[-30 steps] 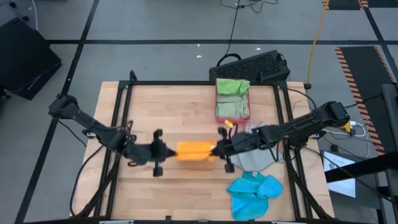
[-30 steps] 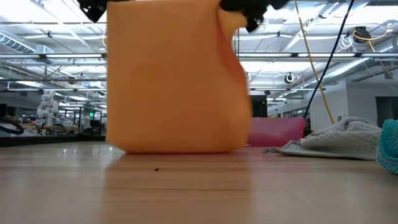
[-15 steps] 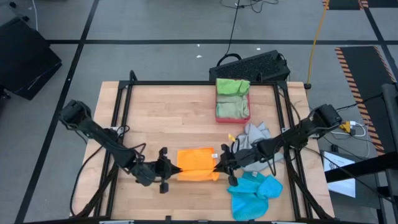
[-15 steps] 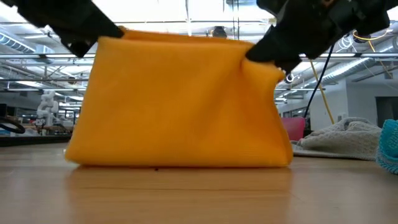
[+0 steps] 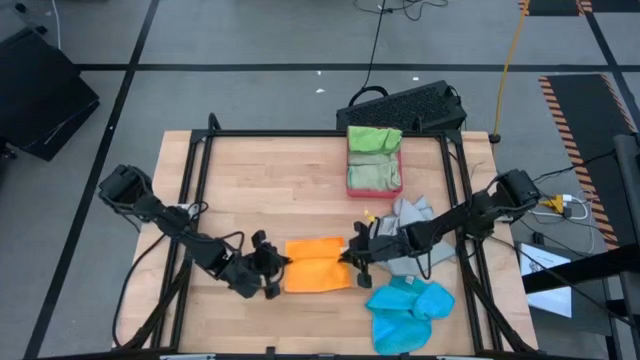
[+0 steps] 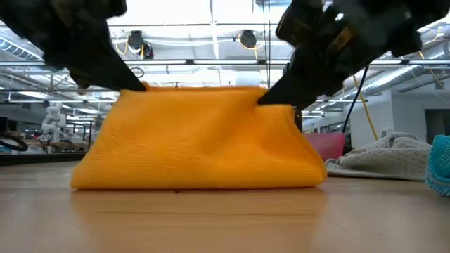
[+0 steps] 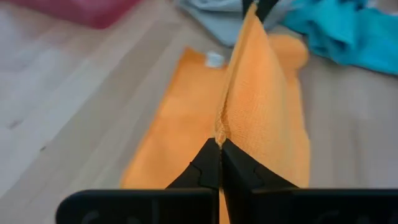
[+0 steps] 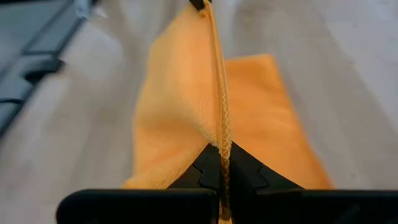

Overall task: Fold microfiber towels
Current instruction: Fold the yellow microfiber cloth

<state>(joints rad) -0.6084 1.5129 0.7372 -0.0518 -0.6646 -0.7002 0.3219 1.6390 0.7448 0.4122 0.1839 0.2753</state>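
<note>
Orange towel edge, pinched between both jaws

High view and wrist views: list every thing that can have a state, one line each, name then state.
orange towel: half folded, lower part flat on the table, upper edge held up taut between both pincers.
left pincer: shut on the orange towel's edge.
right pincer: shut on the opposite end of that edge.
grey towel: crumpled, unfolded.
blue towel: crumpled, unfolded.
green towels: folded, stacked in the tray.
tray: holding the folded towels.
</note>
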